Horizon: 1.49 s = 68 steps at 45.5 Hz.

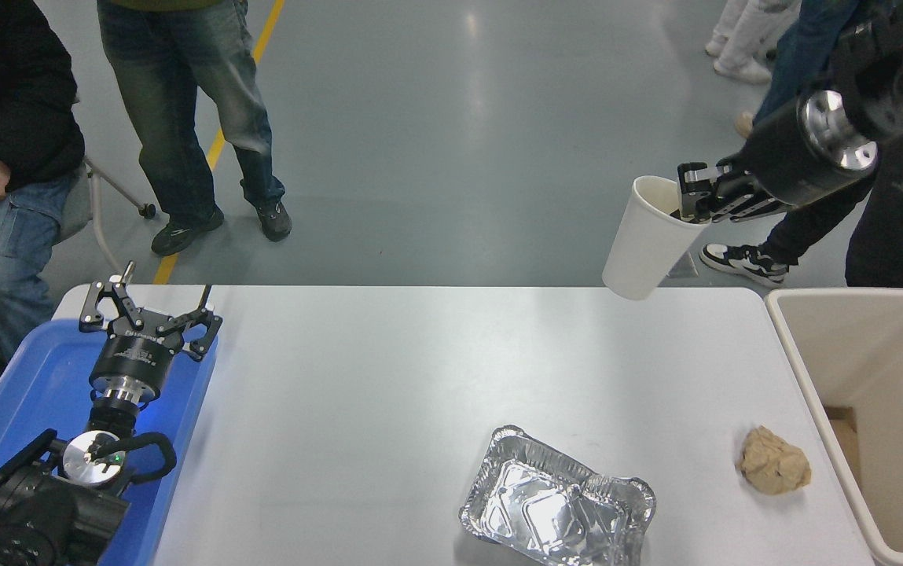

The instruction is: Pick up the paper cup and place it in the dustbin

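Nearest the camera, the foil tray (558, 511) sits empty on the white table (388, 377), and a crumpled tan paper ball (774, 461) lies to its right, just beside the dustbin (860, 346). That dustbin is a big cream tub with a thick rim, standing at the table's right end, mouth open. Over at the lower left the left gripper (154, 307) is parked above the blue tray (19, 393), fingers spread wide, holding nothing. Now up in the air past the far edge: the paper cup (647, 238), plain white, tapered, tilted with its mouth toward the upper right, clear of the tabletop. The right gripper (695, 196) is pinched tight on its rim, one finger inside the cup, one outside. The cup hangs left of the dustbin, not over it. Beyond, people's legs and shoes stand on the grey floor.
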Each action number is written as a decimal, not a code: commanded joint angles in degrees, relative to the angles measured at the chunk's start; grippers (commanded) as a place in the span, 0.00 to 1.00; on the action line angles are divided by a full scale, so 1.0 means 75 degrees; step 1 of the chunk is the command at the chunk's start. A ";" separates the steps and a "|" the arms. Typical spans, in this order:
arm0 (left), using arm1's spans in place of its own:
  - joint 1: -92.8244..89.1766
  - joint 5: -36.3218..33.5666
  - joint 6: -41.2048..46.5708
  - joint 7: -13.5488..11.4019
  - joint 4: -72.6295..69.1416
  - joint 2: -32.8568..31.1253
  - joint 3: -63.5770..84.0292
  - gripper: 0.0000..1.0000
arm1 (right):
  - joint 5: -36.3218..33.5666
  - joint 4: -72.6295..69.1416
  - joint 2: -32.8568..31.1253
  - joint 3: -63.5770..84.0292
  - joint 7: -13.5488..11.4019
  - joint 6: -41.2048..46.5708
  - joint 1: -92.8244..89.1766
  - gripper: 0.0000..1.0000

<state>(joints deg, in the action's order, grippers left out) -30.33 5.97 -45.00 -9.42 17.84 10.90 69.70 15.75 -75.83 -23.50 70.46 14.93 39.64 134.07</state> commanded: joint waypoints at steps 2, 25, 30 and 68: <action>0.0000 0.0012 0.0000 -0.0009 -0.0012 0.0000 0.0000 0.99 | -0.0085 -0.0541 -0.0007 0.0601 -0.0010 0.0364 0.1073 0.00; 0.0000 0.0012 0.0000 -0.0021 -0.0012 0.0000 0.0012 0.99 | 0.2071 0.1870 -0.2220 0.1914 0.0001 -0.1956 -0.1772 0.00; 0.0000 0.0012 0.0000 -0.0021 0.0000 0.0000 0.0012 0.99 | 0.2271 0.3230 -0.2783 0.1809 0.0037 -0.2905 -0.3529 0.00; 0.0000 0.0012 0.0000 -0.0021 -0.0012 0.0000 0.0012 0.99 | 0.2095 0.8084 -0.1062 -0.4367 -0.1158 -0.5215 -1.2333 0.00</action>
<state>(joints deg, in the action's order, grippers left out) -30.32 6.07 -45.00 -9.58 17.79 10.90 69.78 31.39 -18.44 -34.87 43.37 9.24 3.26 48.39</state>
